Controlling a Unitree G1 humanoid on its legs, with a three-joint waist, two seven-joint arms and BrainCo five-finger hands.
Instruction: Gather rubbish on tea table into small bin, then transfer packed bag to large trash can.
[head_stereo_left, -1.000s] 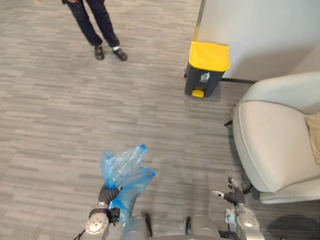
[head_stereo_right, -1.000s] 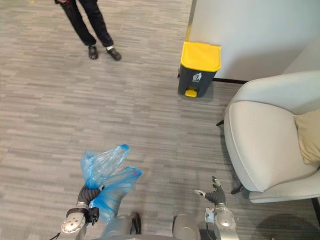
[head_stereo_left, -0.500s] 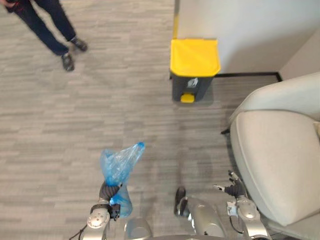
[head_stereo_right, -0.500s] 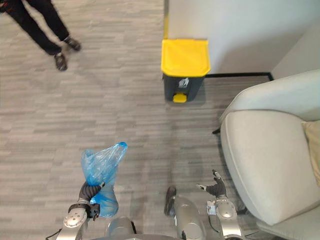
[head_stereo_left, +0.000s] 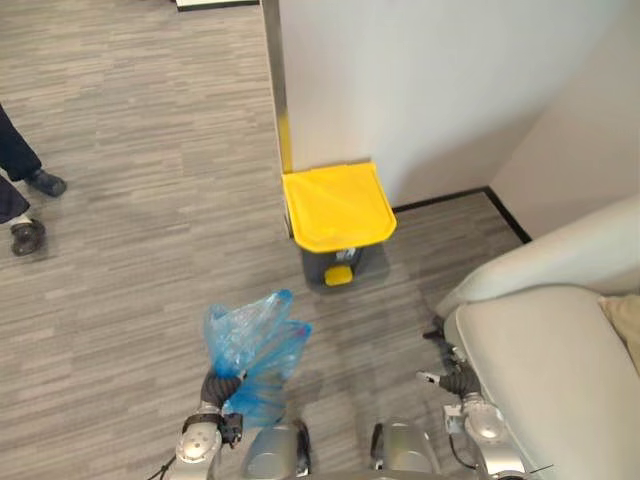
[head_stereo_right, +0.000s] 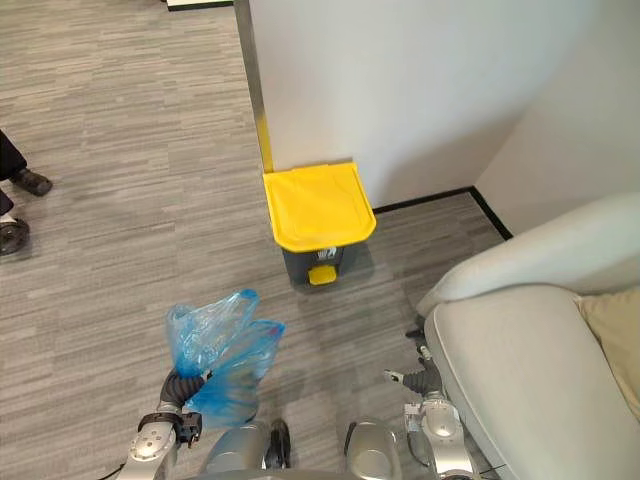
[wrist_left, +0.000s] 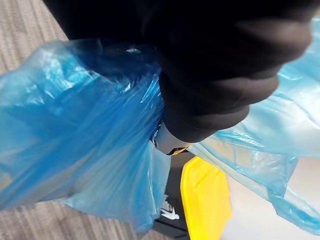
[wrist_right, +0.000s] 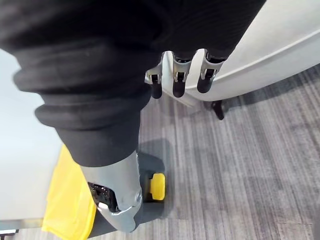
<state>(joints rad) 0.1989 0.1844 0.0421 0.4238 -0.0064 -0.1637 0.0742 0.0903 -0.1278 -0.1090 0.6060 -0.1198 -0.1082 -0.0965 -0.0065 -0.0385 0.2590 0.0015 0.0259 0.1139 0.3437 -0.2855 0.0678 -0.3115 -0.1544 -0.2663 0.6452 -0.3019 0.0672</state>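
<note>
- Where it is bunched in the closed left hand (head_stereo_left: 217, 386), the crumpled translucent blue plastic bag (head_stereo_left: 252, 345) stands above the fist in glossy, wrinkled folds. A fuller, deeper-blue lobe sags beside the wrist, held off the ground.
- In the left wrist view the bag (wrist_left: 75, 145) billows on both sides of the dark cover, thin enough in places for the room to show through.
- Below it lies a grey streaked carpet floor (head_stereo_left: 130, 270), with nothing lying on the stretch between the bag and the bin.
- On the robot's right, close by, stands a cream upholstered armchair (head_stereo_left: 560, 370) with a rounded back and a dark leg at its near corner.
- Further ahead a dark grey pedal trash can with a yellow lid (head_stereo_left: 337, 205) stands with the lid down and a yellow pedal at its foot. It backs against a white wall (head_stereo_left: 420, 90) edged with black skirting (head_stereo_left: 445, 198).
- At the far left edge a person's dark shoes (head_stereo_left: 28, 232) rest on the carpet.
- The left hand is raised low in front, fist clamped round the bag's neck.
- The right hand (wrist_right: 179, 80) hangs just beside the armchair's front edge, its fingers loosely straight and side by side, its thumb apart, holding nothing.
</note>
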